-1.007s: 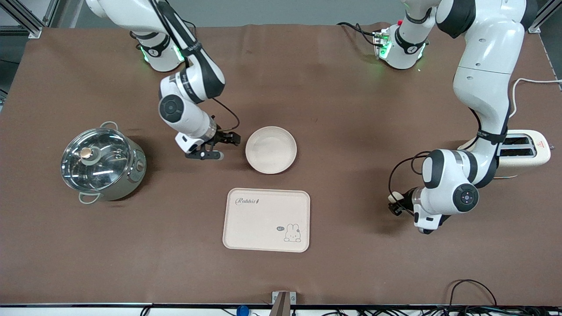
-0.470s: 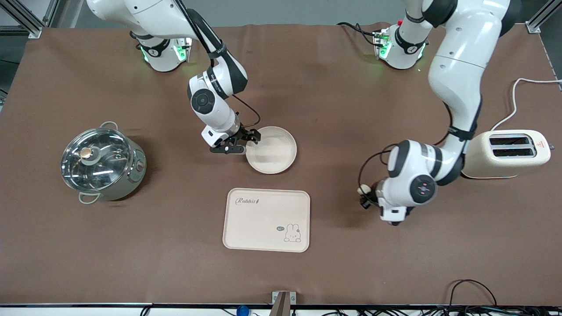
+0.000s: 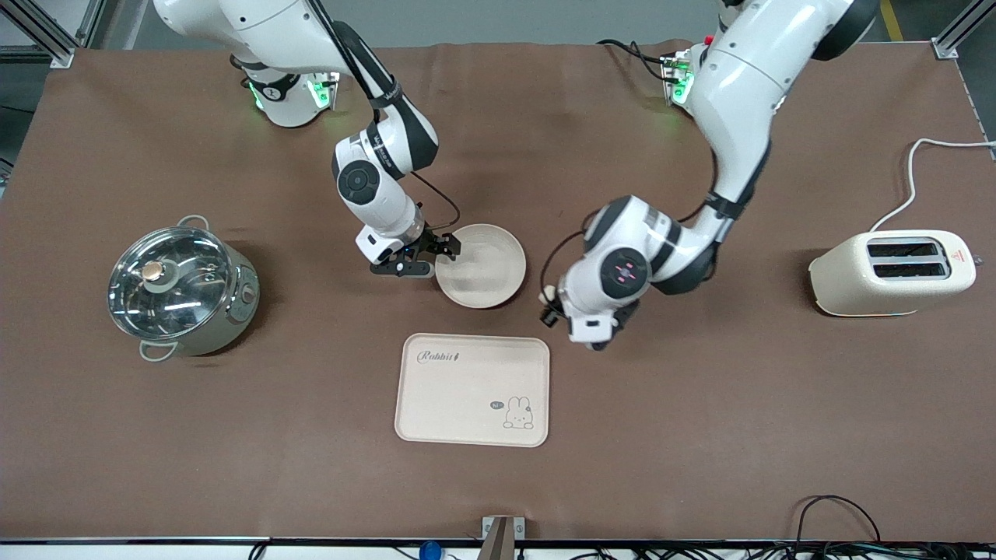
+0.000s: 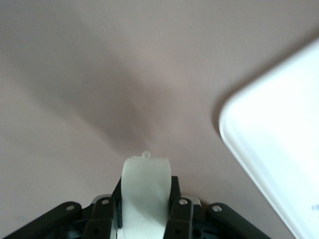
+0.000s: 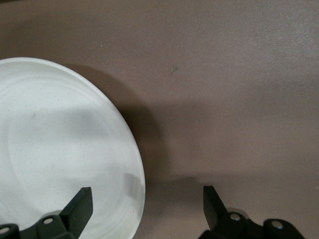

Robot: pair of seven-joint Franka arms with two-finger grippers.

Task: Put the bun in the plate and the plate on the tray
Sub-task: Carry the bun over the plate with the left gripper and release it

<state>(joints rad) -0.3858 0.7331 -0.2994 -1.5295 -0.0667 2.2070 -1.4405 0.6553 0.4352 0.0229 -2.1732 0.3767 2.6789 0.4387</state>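
Observation:
The plate (image 3: pixel 484 268) lies mid-table, with the tray (image 3: pixel 451 397) nearer to the front camera. My right gripper (image 3: pixel 433 257) is open, low at the plate's rim on the side toward the right arm's end. In the right wrist view its jaws (image 5: pixel 147 205) straddle that rim of the plate (image 5: pixel 55 144), one finger over the dish and one over the cloth. My left gripper (image 3: pixel 547 300) is shut on the bun (image 3: pixel 548 293), over the cloth beside the plate. In the left wrist view the bun (image 4: pixel 146 191) sits between the fingers, with a tray corner (image 4: pixel 271 149) beside it.
A steel pot with a glass lid (image 3: pixel 180 289) stands toward the right arm's end of the table. A cream toaster (image 3: pixel 895 272) with a white cord stands toward the left arm's end. Brown cloth covers the table.
My left arm has carried the bun from beside the toaster to just beside the plate. My right gripper moved up to the plate's rim, then held there.

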